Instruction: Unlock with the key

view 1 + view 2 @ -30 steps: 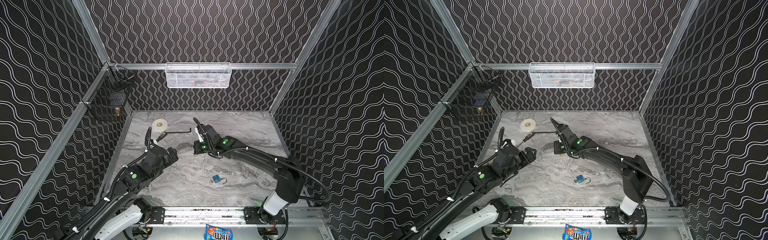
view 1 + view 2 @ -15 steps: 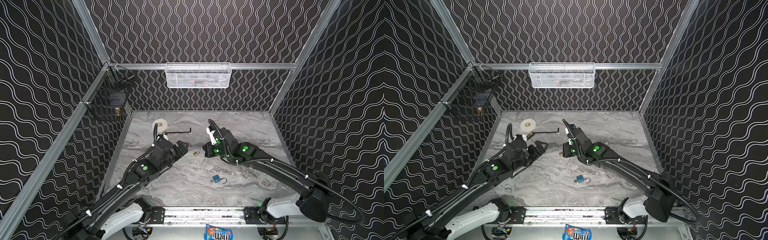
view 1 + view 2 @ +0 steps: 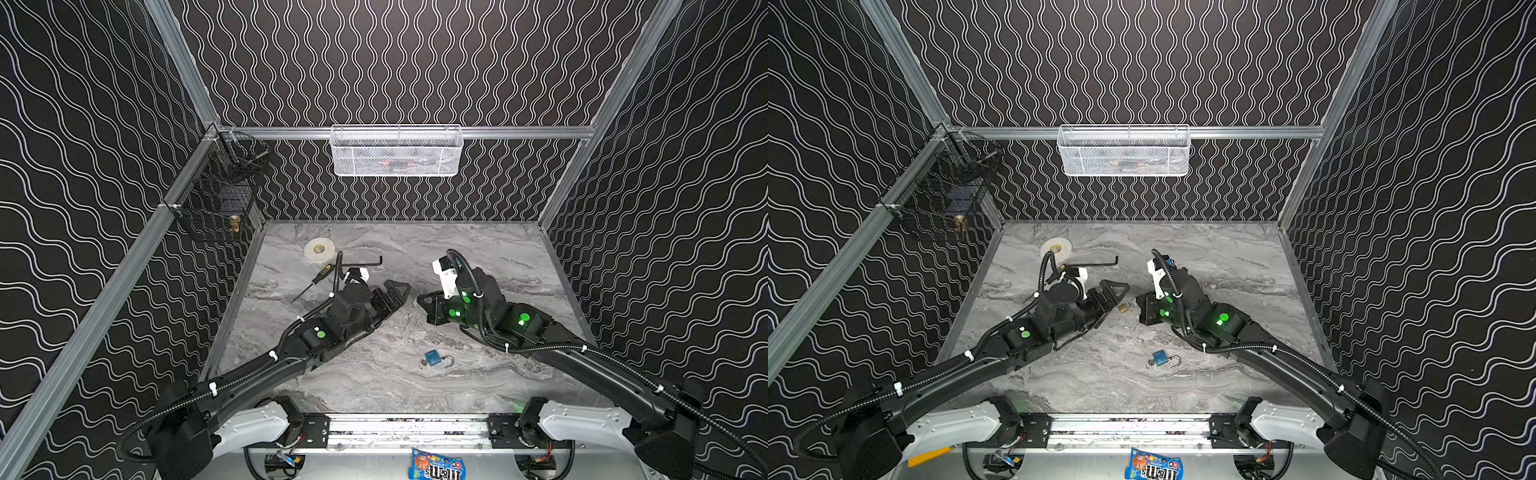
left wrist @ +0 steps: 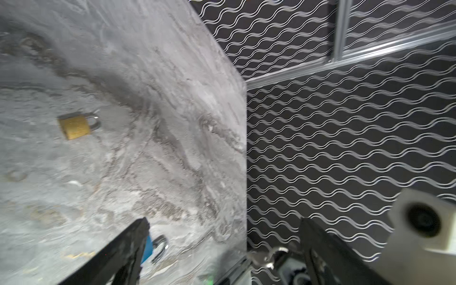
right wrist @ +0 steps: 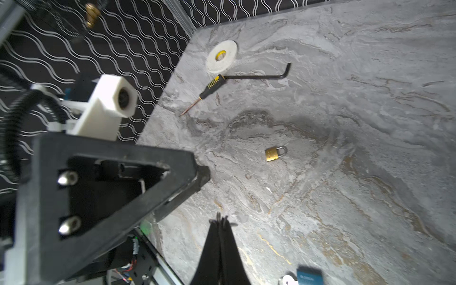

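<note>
Now, w/ wide-open L gripper (image 3: 1119, 296), straddle small brass padlock (image 3: 1123, 307) body, in a top view at 9 o'clock of clenched R gripper (image 3: 1138, 301) (contents unclear), leaving keyhole end free.

Blue padlock (image 3: 432, 358) on marble table (image 3: 490, 249)

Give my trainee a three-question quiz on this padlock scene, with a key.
1. True or false: the brass padlock lies with its shackle closed.
2. The open-shackled padlock is: A red, B blue, C green.
3. Fill in: the right end effector is shut; the left end effector is ___.
Key: 1 true; 2 B; 3 open.
</note>
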